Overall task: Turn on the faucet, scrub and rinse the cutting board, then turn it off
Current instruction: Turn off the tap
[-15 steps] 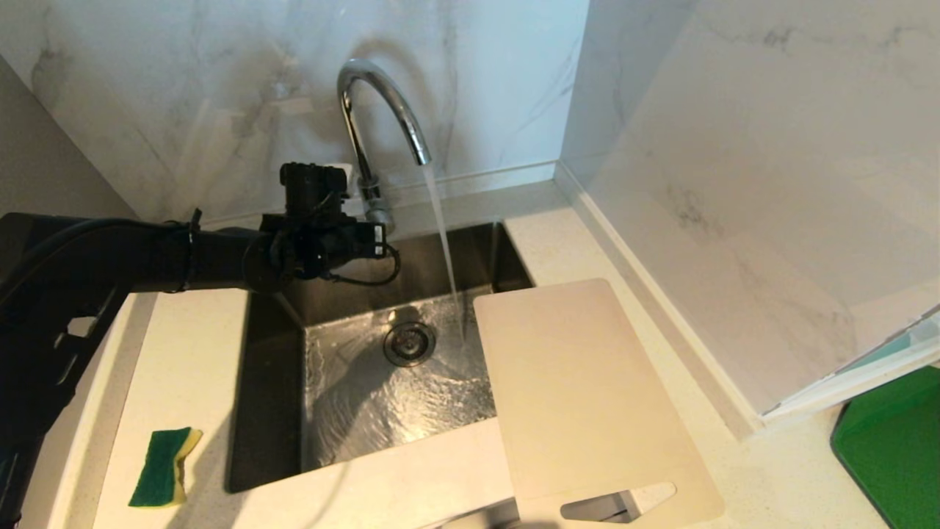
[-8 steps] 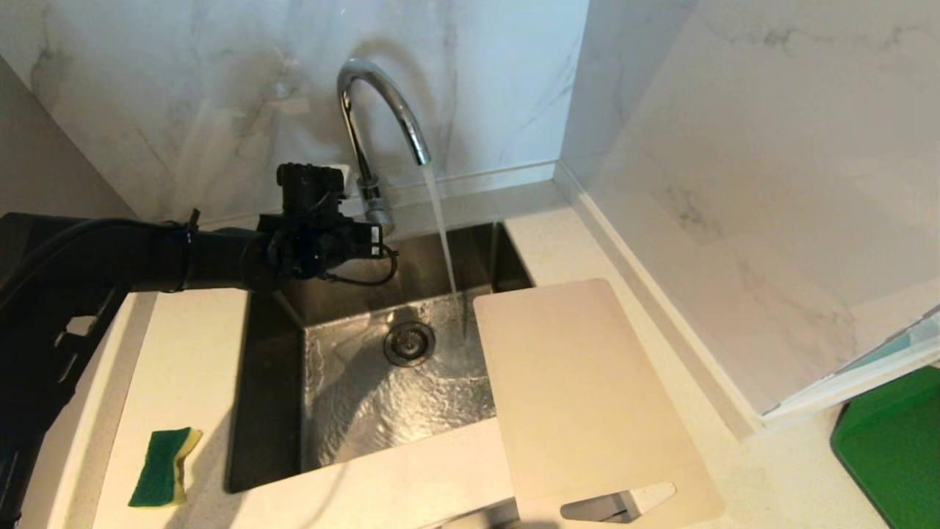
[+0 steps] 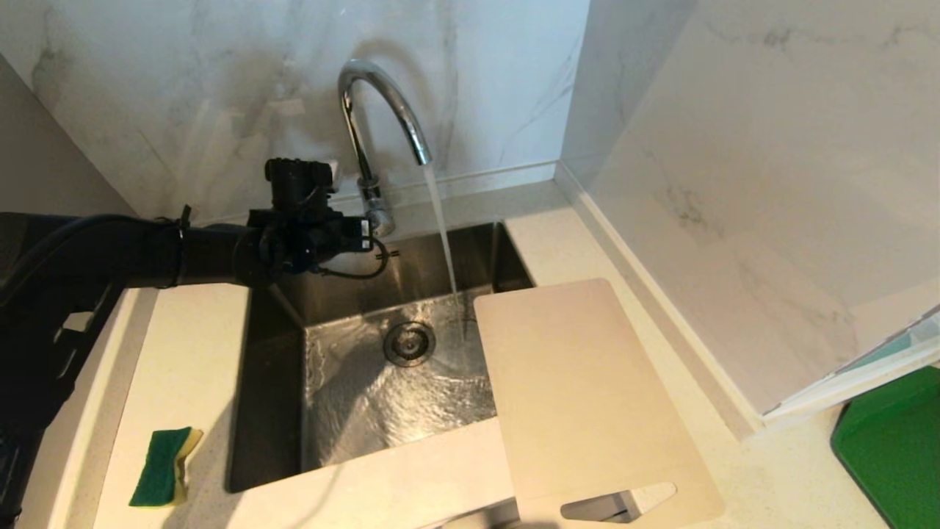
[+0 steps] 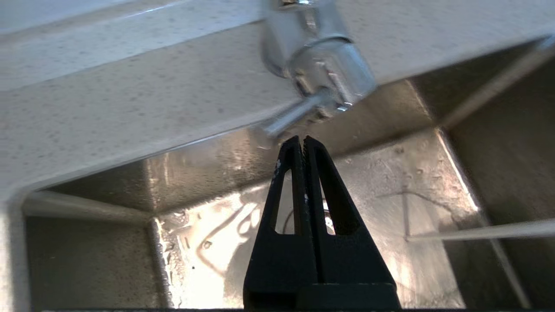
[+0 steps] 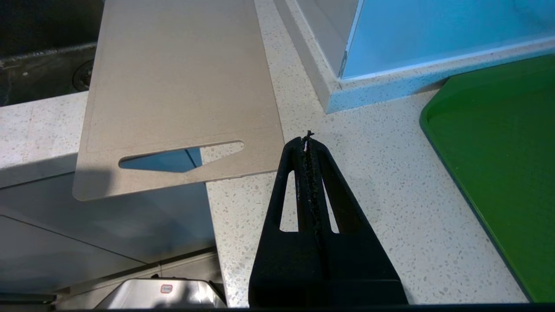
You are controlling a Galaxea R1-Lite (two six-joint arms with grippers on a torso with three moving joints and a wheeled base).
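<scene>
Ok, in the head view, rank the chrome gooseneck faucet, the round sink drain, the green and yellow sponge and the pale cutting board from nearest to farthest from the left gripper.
1. Chrome gooseneck faucet: just beside the shut left gripper.
2. Round sink drain: below, in the basin.
3. Pale cutting board: across the sink's right edge.
4. Green and yellow sponge: on the near left counter.

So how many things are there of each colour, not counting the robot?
Green: 2, sponge and green mat
Cream-white: 1, cutting board
Shiny chrome: 2, faucet and drain
Total: 5
</scene>
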